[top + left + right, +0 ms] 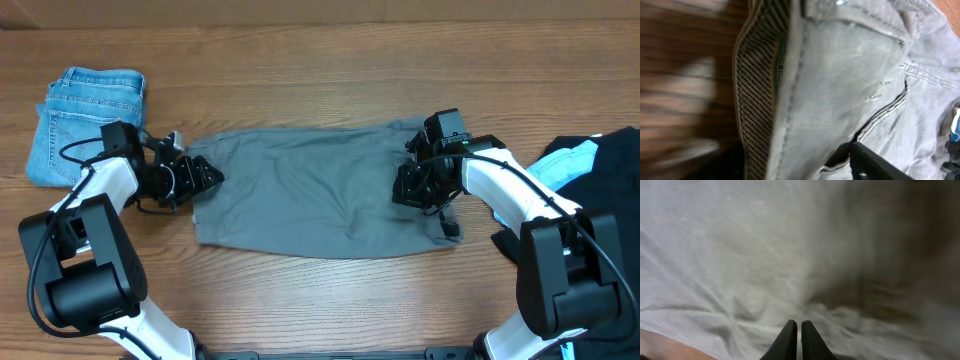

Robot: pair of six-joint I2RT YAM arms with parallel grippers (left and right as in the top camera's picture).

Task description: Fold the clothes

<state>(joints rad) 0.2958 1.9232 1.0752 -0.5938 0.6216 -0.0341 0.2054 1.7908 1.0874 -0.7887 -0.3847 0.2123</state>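
Right gripper (799, 325) sat closest to the lens in the right wrist view: two dark fingers pressed almost together, only a thin slit between them, tips low over pale grey cloth. Closed; couldn't tell if any fabric was caught between them. Creased cloth filled most of that view, and the far right side was blurred.

In the overhead view the grey shorts (320, 190) lay spread flat across the middle of the wooden table (330, 60), long side running left to right. The right gripper was on the shorts' right end, just inside the edge. The left gripper (203, 176) was at the shorts' left edge, touching or just over the cloth.

In the left wrist view two dark fingers (875, 162) showed, one at the bottom left and one at the bottom right, the right one lying over grey fabric. The fingers were well apart, so that gripper was partly open. In the same view the waistband was turned up, with its striped inner lining (757, 100) next to the blurred table surface.

Folded light-blue jeans (85, 120) sat at the upper left of the table, near the left arm and apart from the shorts. A black garment (620, 160) lay at the right edge with a sky-blue one (565, 162) against it, both beside the right arm and clear of the shorts.
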